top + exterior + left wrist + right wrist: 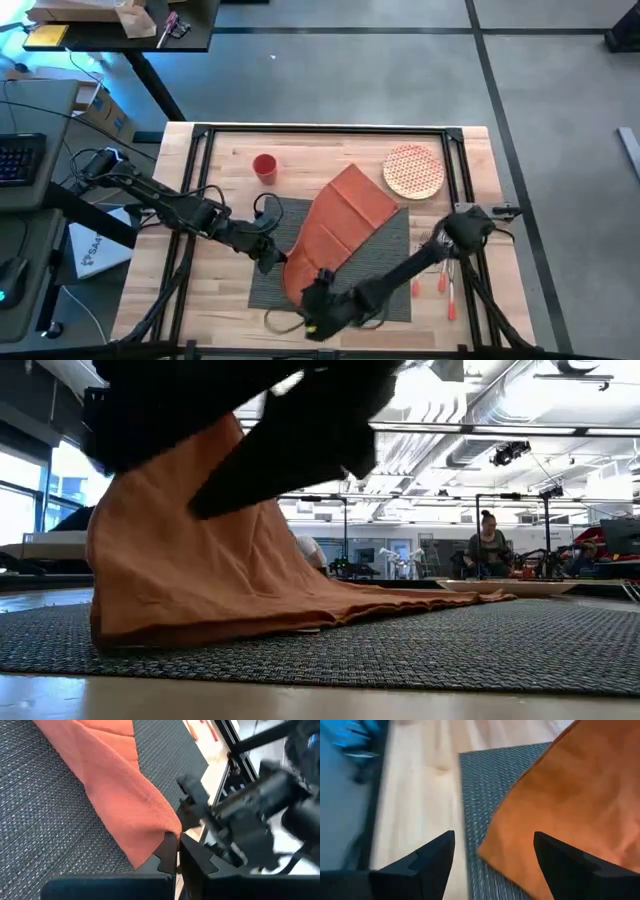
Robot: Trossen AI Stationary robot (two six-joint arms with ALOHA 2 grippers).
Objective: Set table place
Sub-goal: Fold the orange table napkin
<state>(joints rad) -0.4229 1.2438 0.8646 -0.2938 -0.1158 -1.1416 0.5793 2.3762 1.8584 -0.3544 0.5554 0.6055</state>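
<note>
A rust-orange napkin point(345, 215) lies slantwise across the dark grey ribbed placemat point(390, 245) on the wooden table point(215, 290). My left gripper point(272, 258) is at the napkin's left edge and is shut on it. In the low view that side of the napkin point(190, 530) stands raised like a tent, and the rest trails down onto the placemat point(450, 650). My right gripper point(495, 855) hangs open over the napkin's near corner point(490, 850), one finger on either side of it, near the placemat's near edge point(318, 305). My left gripper pinches a corner of the napkin point(167, 827) between its two fingers point(170, 852). Only the fingers' free ends are on it. The cloth runs away from the fingers in a folded ridge, lifted off the placemat point(45, 820) at the held end. Its far part lies on the mat.
A round patterned plate point(413, 170) sits at the far right of the placemat and a red cup point(264, 166) at its far left. Orange-handled utensils point(445, 280) lie on the wood to the right. A black frame point(195, 200) runs along the table's edges.
</note>
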